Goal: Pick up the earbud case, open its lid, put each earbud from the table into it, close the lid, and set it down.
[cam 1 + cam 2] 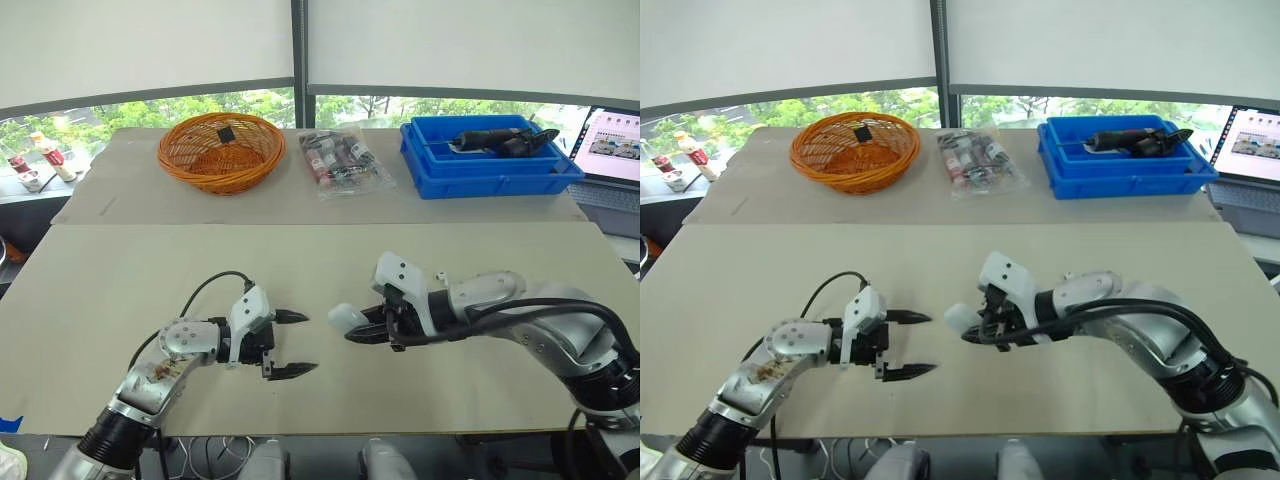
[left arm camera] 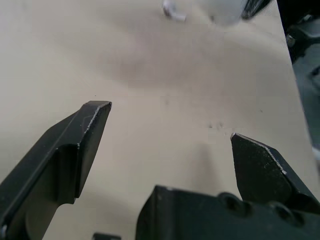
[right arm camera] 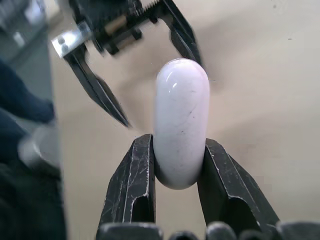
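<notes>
R tool (image 3: 178, 145) clamped on 1 earbud case (image 3: 181, 100) | L tool (image 1: 305, 343) spread, empty

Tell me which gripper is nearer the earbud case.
Right. The right gripper clamps the earbud case between its fingers; the left gripper is open, apart from it, facing it.
</notes>
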Controlling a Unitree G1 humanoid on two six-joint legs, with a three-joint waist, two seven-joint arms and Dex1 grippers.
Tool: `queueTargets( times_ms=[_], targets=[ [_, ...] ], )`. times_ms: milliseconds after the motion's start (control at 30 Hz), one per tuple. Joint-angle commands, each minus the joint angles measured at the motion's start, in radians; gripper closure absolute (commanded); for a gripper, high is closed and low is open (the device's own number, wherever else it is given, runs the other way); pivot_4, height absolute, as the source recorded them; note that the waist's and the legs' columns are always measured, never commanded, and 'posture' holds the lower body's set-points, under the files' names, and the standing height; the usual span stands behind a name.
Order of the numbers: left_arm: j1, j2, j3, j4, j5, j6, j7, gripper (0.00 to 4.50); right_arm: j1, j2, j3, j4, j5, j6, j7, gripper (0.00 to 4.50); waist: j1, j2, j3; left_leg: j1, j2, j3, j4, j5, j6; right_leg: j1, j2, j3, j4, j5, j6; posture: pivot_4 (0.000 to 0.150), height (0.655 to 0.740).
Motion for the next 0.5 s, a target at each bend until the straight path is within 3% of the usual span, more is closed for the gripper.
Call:
queueTargets(
  times_ms=[33, 167, 433, 500],
  targets=[
    [-0.058, -0.018, -0.015, -0.097, -0.058, 0.154, 0.013, 0.0, -0.008, -0.029, 0.061, -0.028, -0.121, -0.116, 0.102, 3.75, 0.003, 0.0, 0.0, 0.0, 0.0, 0.0, 0.0, 0.0, 0.0, 0.0, 0.0, 0.0, 0.0, 0.0, 0.0, 0.15, 0.74],
    [-0.123, -0.062, -0.037, -0.107, -0.035, 0.204, 0.049, 0.0, -0.019, -0.033, 0.093, -0.006, -0.204, -0.169, 0.175, 3.75, 0.005, 0.0, 0.0, -0.001, 0.0, 0.0, 0.001, 0.0, 0.0, 0.0, 0.0, 0.0, 0.0, 0.0, 0.0, 0.15, 0.74],
    [-0.19, -0.096, -0.08, -0.056, 0.028, 0.135, 0.04, 0.0, -0.03, 0.005, 0.091, 0.028, -0.288, -0.182, 0.247, 3.75, 0.008, 0.0, 0.0, -0.001, 0.0, 0.0, 0.001, 0.0, 0.0, 0.0, 0.0, 0.0, 0.0, 0.0, 0.0, 0.15, 0.74],
    [-0.189, -0.105, -0.08, -0.056, 0.018, 0.135, 0.032, 0.52, -0.027, 0.012, 0.086, 0.029, -0.297, -0.176, 0.257, 3.75, 0.009, 0.0, 0.0, -0.001, 0.0, 0.0, 0.001, 0.0, 0.0, 0.0, 0.0, 0.0, 0.0, 0.0, 0.0, 0.15, 0.74]
  ],
)
